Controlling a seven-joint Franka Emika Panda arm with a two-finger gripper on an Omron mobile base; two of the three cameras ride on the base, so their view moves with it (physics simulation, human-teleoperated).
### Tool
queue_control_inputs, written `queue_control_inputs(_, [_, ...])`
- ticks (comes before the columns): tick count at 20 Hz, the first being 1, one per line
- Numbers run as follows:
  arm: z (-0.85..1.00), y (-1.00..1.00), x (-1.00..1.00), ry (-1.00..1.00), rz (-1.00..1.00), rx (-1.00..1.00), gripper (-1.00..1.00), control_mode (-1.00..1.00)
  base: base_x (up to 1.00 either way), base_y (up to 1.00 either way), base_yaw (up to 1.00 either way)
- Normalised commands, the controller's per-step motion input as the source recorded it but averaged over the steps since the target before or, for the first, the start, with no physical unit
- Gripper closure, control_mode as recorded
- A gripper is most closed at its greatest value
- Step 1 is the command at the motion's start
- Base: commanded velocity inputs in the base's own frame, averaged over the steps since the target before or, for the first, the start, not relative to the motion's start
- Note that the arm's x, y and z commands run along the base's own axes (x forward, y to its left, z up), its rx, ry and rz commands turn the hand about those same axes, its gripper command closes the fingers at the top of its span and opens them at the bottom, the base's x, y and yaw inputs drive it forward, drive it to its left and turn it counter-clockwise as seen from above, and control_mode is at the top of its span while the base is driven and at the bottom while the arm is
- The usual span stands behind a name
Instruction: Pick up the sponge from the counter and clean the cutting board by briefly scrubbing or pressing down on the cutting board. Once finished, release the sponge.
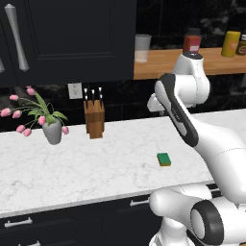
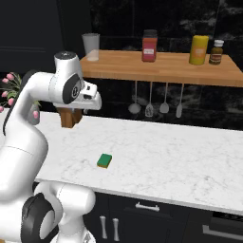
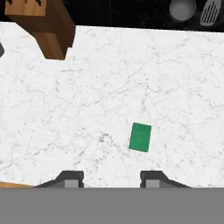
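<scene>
My own forearm and elbow cover a big chunk of the counter [image 1: 86, 163] from 3 to 5 o'clock in the left base view, so whatever sits there is lost to me. In the right base view my upper arm hides most of the knife block [image 2: 70, 117] and the flower pot [image 2: 10, 90], just a few pink blooms poke out at 9 o'clock. In my hand view the knife block [image 3: 41, 24] is chopped off by the top edge at 11 o'clock, and the hanging utensils [image 3: 197, 11] at 1 o'clock are cut too. A sliver of brown wood [image 3: 13, 185] at 8 o'clock is too cropped to name. Shelf jar labels are too blurry to read.
</scene>
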Motion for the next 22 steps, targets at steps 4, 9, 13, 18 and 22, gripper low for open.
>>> queue_control_inputs(4, [-0.21, 0.0, 0.0, 0.04, 0.0, 0.0, -1.0, -1.0, 0.0, 0.0, 0.0])
queue_control_inputs(9, [-0.6, -0.27, -0.01, 0.05, 0.0, 0.0, -1.0, -1.0, 0.0, 0.0, 0.0])
queue_control_inputs(13, [-0.47, -0.28, 0.0, 0.0, 0.0, 0.01, -1.0, -1.0, 0.0, 0.0, 0.0])
queue_control_inputs(18, [-0.33, -0.05, 0.0, 0.05, 0.0, 0.0, -1.0, -1.0, 0.0, 0.0, 0.0])
queue_control_inputs(22, [-0.59, -0.02, 0.04, 0.16, 0.0, 0.0, -1.0, -1.0, 0.0, 0.0, 0.0])
